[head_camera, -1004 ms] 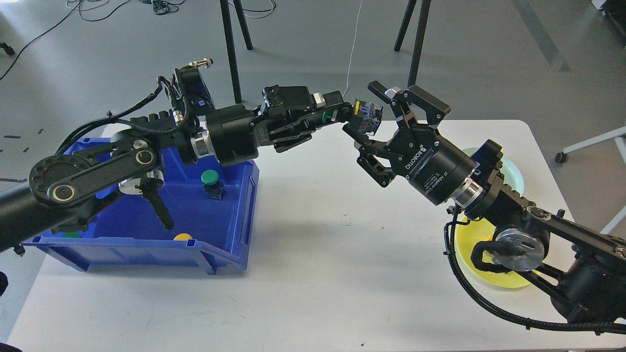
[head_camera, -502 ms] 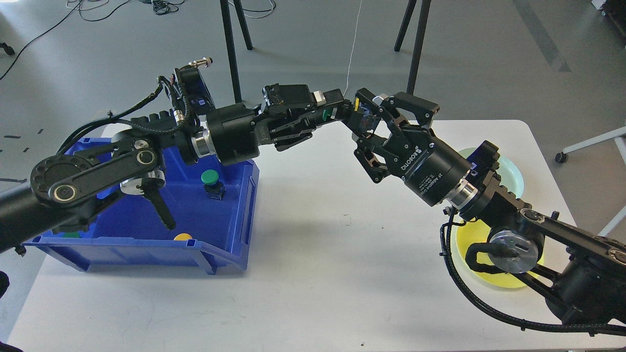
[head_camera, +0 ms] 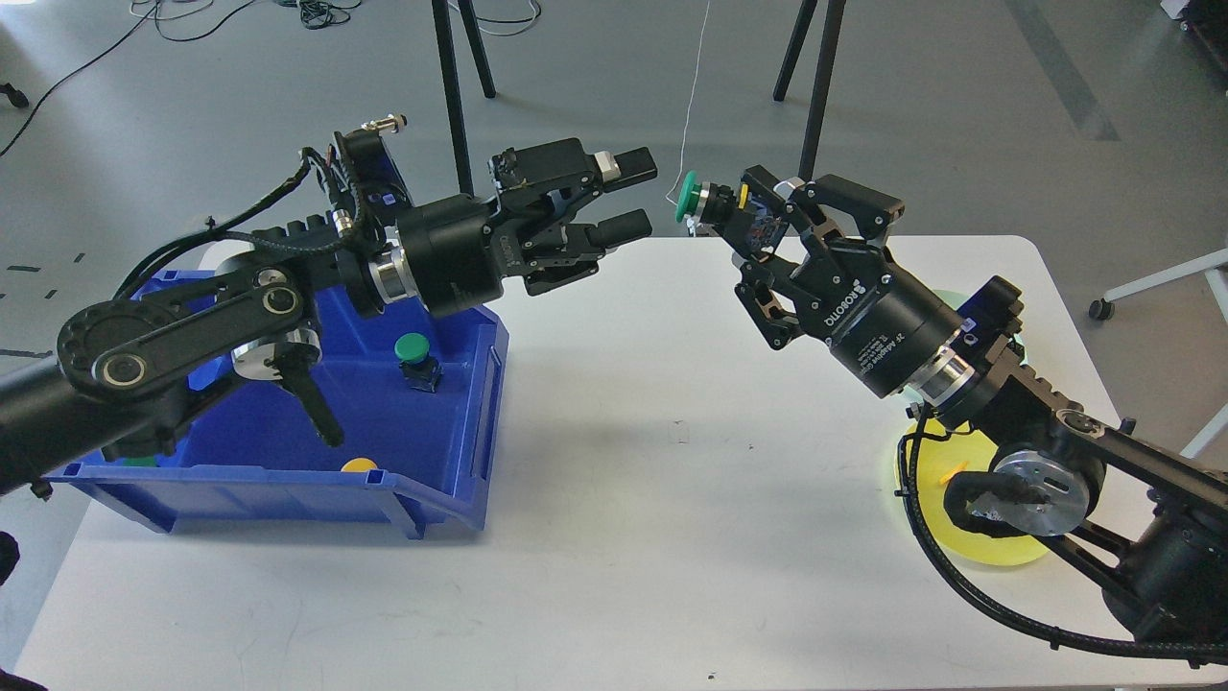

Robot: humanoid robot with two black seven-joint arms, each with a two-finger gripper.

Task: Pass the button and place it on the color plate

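Note:
My right gripper [head_camera: 743,226] is shut on a green-capped button [head_camera: 693,198], held in the air above the table's back edge with the green cap pointing left. My left gripper [head_camera: 633,195] is open and empty, its fingertips just left of the button and apart from it. A yellow plate [head_camera: 969,547] lies at the right, mostly under my right arm. A pale green plate [head_camera: 1019,351] lies behind it, almost hidden by the arm.
A blue bin [head_camera: 451,451] stands at the left, under my left arm, with a green button [head_camera: 414,353] and a yellow one [head_camera: 359,465] inside. The white table [head_camera: 652,537] spreads between bin and plates. Tripod legs [head_camera: 451,86] stand behind the table.
The button has passed from my left gripper to my right. My left gripper opened and drew back to the left; my right gripper closed on the button and moved slightly right.

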